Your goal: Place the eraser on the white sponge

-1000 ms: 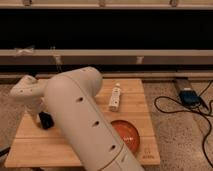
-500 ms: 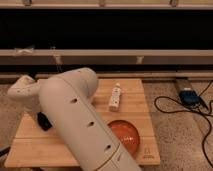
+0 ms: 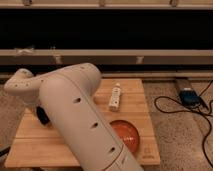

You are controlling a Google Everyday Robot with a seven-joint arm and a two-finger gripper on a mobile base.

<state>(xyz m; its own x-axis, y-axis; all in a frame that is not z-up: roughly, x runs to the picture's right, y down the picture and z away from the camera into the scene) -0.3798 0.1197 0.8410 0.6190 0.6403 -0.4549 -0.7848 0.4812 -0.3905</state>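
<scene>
Your gripper (image 3: 43,116) sits low over the wooden board (image 3: 140,120), left side, jaws closed on the eraser; the arm (image 3: 80,115) hides the eraser's long axis.

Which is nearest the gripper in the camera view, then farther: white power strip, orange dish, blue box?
The gripper is low on the wooden board, left side.
1. Too close to call: white power strip, mid-board, and orange dish, front.
2. The blue box, on the floor, far right.
</scene>
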